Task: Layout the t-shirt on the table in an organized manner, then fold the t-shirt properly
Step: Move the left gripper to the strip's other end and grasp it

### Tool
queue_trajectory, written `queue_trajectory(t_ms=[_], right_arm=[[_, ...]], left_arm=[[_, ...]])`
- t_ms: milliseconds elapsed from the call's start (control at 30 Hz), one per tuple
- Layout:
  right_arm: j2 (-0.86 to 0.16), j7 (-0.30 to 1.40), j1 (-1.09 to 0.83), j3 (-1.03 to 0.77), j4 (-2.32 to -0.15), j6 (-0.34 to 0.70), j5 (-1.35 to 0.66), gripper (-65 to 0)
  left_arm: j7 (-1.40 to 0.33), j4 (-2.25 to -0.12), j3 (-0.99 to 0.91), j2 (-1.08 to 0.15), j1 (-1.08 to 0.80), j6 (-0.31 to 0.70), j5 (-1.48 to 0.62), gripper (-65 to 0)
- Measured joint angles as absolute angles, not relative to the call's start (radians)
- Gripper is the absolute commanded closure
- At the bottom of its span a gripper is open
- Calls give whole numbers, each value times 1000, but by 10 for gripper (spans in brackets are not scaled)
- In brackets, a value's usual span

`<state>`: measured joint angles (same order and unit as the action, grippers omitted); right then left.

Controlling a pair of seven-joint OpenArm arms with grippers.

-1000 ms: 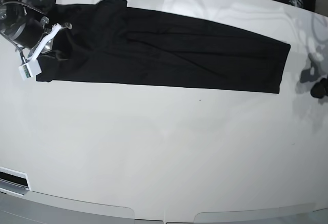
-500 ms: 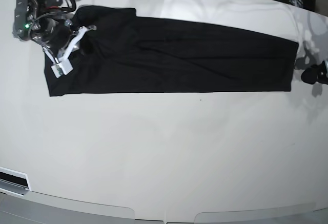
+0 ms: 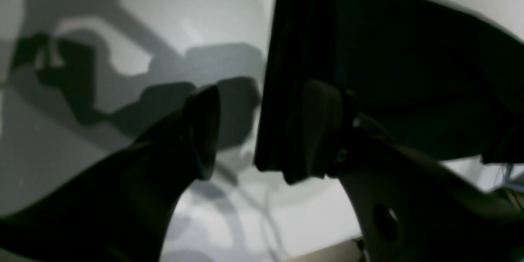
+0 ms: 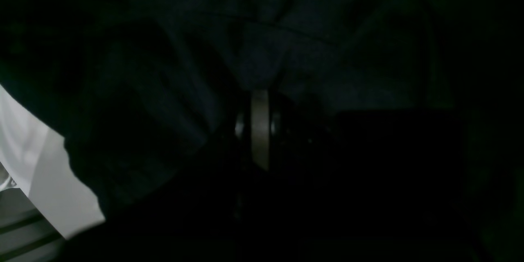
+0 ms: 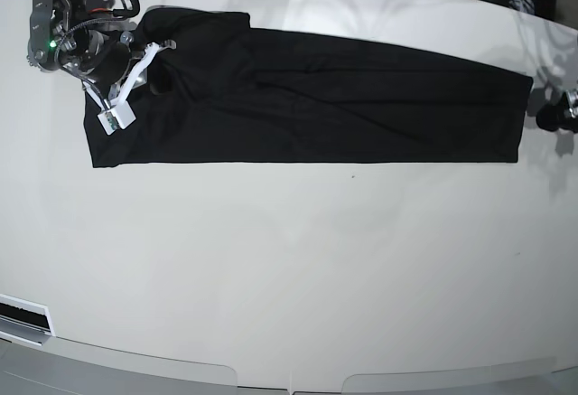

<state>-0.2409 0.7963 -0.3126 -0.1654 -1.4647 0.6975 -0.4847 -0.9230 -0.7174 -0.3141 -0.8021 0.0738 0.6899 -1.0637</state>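
The t-shirt (image 5: 307, 97) is laid out on the far half of the table (image 5: 289, 268) as one long, narrow black band, so it is judged that the lengthwise folds are already made and the sleeves are tucked in. A few soft wrinkles are seen along the middle. What is left, by this judgement, is the crosswise folding of the band into a compact packet. The right gripper (image 4: 260, 90) is closed on a pinch of the t-shirt at the collar end, as shown in the right wrist view. The left gripper (image 3: 262, 131) is moving with its jaws half open just beside the hem end; nothing is gripped by it.
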Motion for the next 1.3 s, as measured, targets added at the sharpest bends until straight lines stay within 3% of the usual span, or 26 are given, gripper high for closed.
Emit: queue_trajectory(t_ms=[533, 1133, 1300], right_arm=[[-241, 823, -304, -165, -1465, 699, -487, 0], [-241, 838, -301, -165, -1465, 699, -496, 0], [-241, 838, -301, -165, -1465, 700, -497, 0]], left_arm=[[-699, -720, -316, -678, 60, 699, -886, -334], [-776, -719, -315, -738, 52, 690, -920, -334], [-862, -719, -315, -735, 52, 690, -1041, -334]])
